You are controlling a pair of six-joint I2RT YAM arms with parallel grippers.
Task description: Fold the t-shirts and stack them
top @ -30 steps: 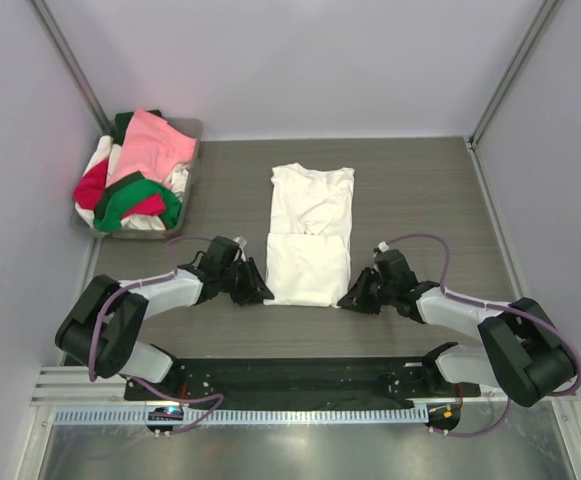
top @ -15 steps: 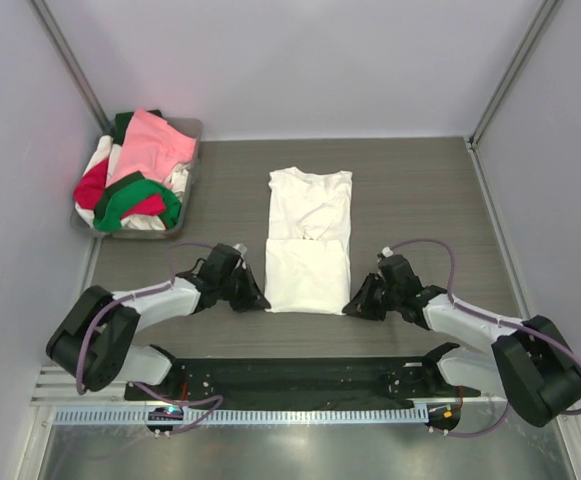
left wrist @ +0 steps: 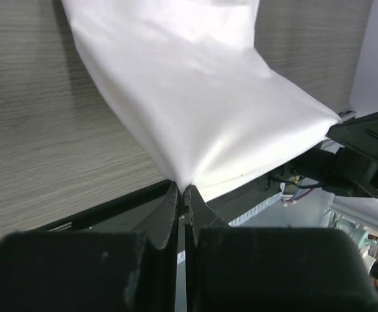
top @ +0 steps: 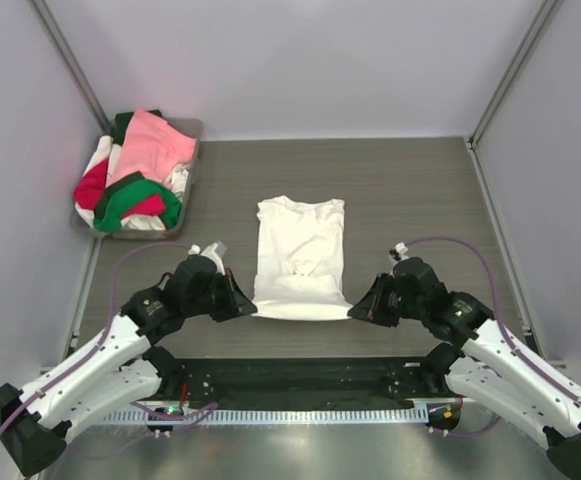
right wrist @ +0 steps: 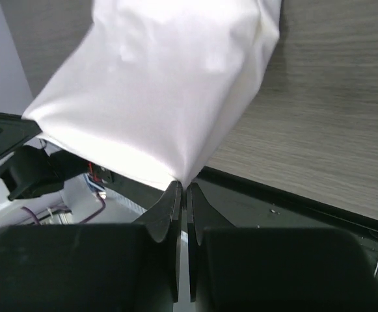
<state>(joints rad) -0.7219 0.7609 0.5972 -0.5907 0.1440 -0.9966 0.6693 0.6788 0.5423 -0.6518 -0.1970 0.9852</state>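
Note:
A white t-shirt (top: 301, 255) lies folded narrow in the middle of the table, collar end away from me. Its near edge is lifted off the table and stretched between both grippers. My left gripper (top: 247, 309) is shut on the near left corner; the white t-shirt (left wrist: 195, 97) runs away from the left gripper (left wrist: 183, 190) in that wrist view. My right gripper (top: 358, 312) is shut on the near right corner, where the white t-shirt (right wrist: 162, 84) rises from the right gripper (right wrist: 183, 186). More t-shirts (top: 140, 170), pink, red, green and white, are heaped at the back left.
A shallow grey tray (top: 192, 132) at the back left holds the heap of coloured shirts. A black base plate (top: 300, 378) runs along the table's near edge between the arm bases. Grey walls close the table on three sides.
Both grippers have pulled back toward me and lifted the shirt's near edge. The whole shirt has slid nearer. The left gripper has closed on its corner.

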